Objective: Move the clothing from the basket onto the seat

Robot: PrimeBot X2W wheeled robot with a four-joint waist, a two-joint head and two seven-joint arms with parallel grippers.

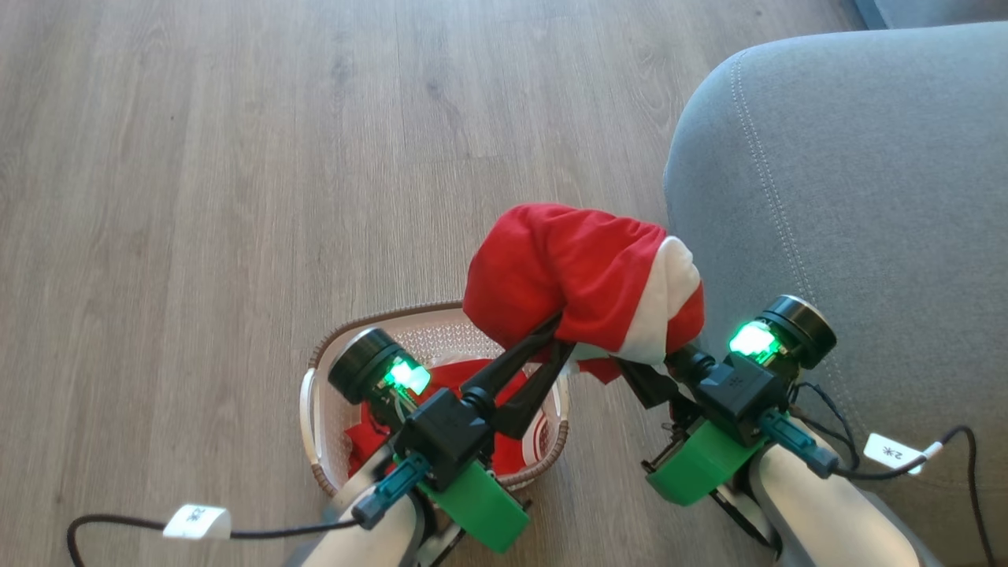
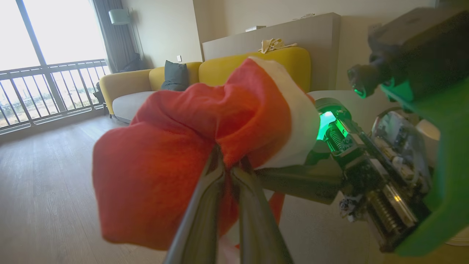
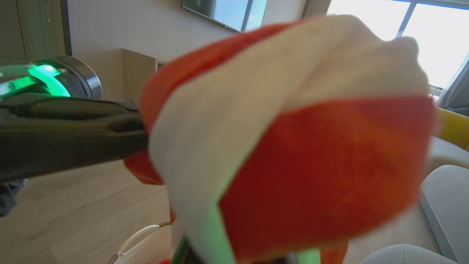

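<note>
One piece of the clothing [image 1: 567, 268], bright red with a broad white stripe, hangs bunched above the basket [image 1: 378, 316]. My left gripper [image 1: 561, 329] is shut on its lower edge; the left wrist view has both fingers pinched together on the red fabric [image 2: 165, 165]. My right gripper [image 1: 642, 378] reaches into the same garment from the right, with its fingertips buried under the cloth [image 3: 311, 165]. A second red garment [image 1: 465, 378] lies in the cream basket, partly behind my left arm. The grey seat [image 1: 866, 197] stands just to the right.
Wooden floor surrounds the basket on the left and beyond. Cables with white tags trail from both forearms. A yellow sofa [image 2: 253, 62] and a balcony window [image 2: 44, 55] lie further off in the room.
</note>
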